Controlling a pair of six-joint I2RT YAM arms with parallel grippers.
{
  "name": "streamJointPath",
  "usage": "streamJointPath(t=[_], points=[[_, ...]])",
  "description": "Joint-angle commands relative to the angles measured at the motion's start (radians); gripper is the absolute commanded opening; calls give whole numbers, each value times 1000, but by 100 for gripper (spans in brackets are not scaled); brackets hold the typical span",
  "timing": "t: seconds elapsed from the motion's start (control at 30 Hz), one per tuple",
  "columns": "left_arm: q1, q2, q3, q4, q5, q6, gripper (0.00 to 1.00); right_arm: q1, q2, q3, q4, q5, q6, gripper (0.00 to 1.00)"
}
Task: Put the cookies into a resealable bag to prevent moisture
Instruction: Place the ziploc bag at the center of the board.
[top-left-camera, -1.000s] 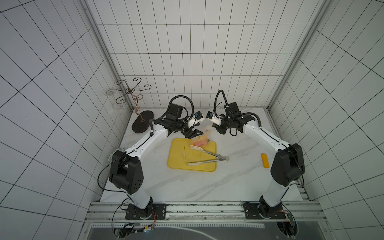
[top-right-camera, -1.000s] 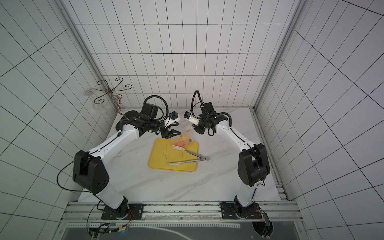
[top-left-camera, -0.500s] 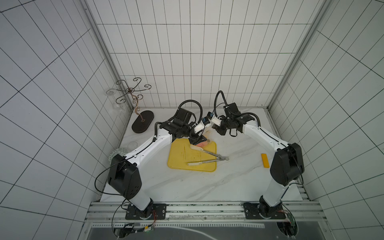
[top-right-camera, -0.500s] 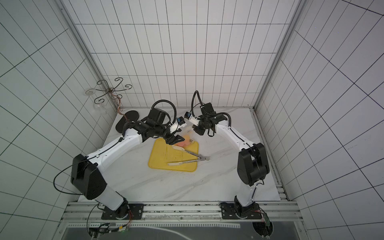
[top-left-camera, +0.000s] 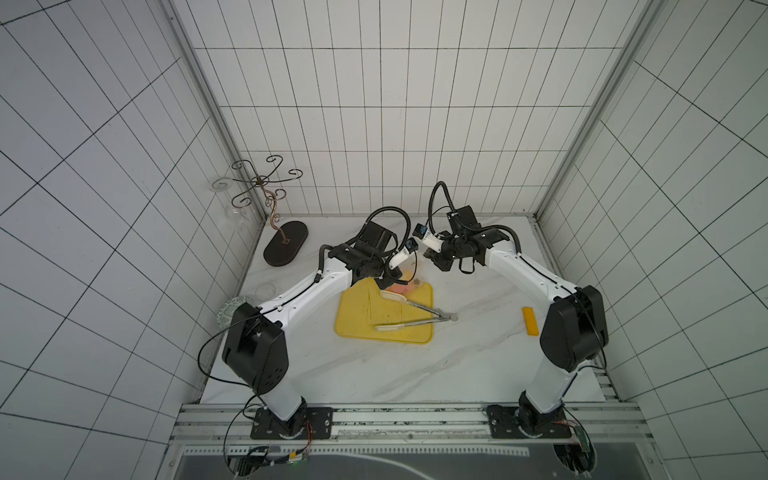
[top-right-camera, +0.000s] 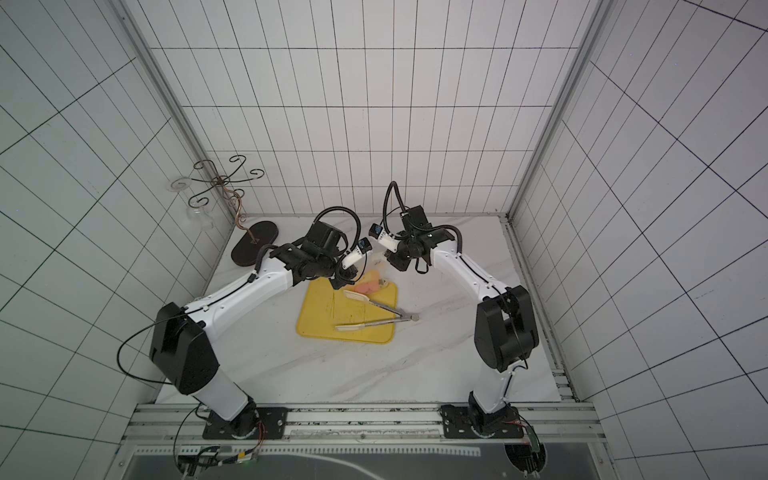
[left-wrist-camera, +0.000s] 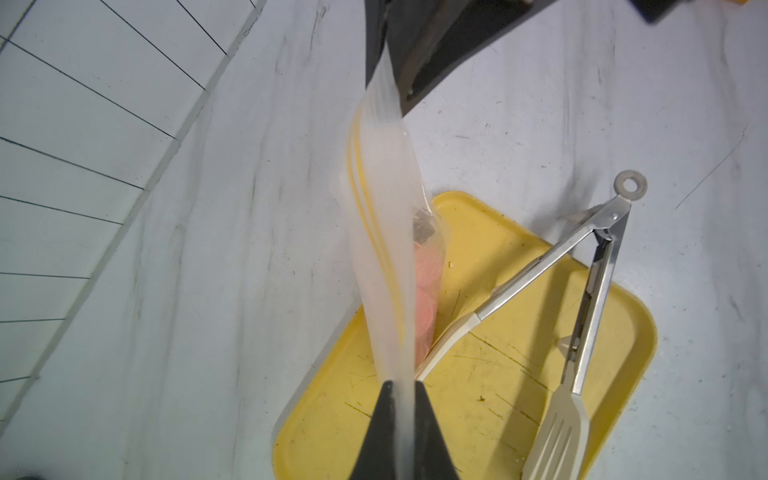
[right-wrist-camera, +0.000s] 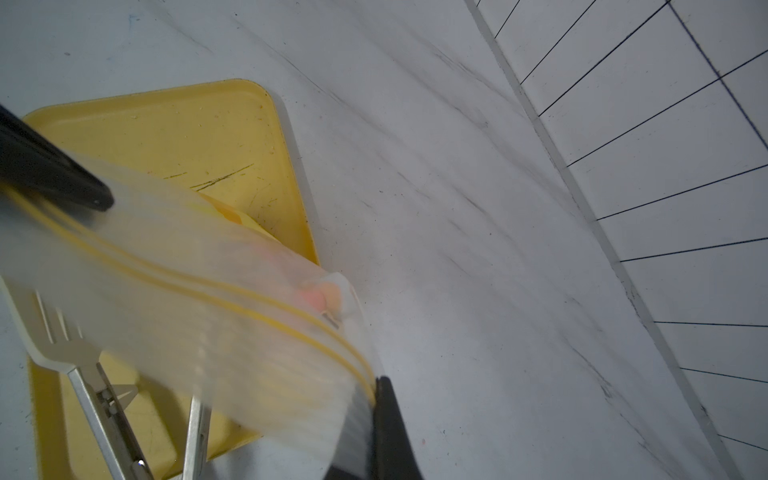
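Left gripper and right gripper pinch the resealable bag taut.
Mid-frame in both top views, tongs lie on the yellow tray; above its far edge hangs the bag, pink cookies inside.

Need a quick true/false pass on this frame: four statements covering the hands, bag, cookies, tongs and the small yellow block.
1. Both the left hand and the right hand are shut on the resealable bag. True.
2. The right hand holds the tongs. False: the tongs lie on the yellow tray, with their ring end out over the table.
3. Pink cookies show inside the bag. True.
4. The small yellow block lies on the tray. False: it lies on the table, apart from the tray, near the right arm's base.
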Motion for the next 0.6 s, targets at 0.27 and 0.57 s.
streamJointPath(t=[0.27,0.57], points=[[93,44,180,-56,-52,70,0,-14,15,146,-11,54,14,0],[157,213,376,92,-12,171,2,-18,67,234,101,181,34,0]])
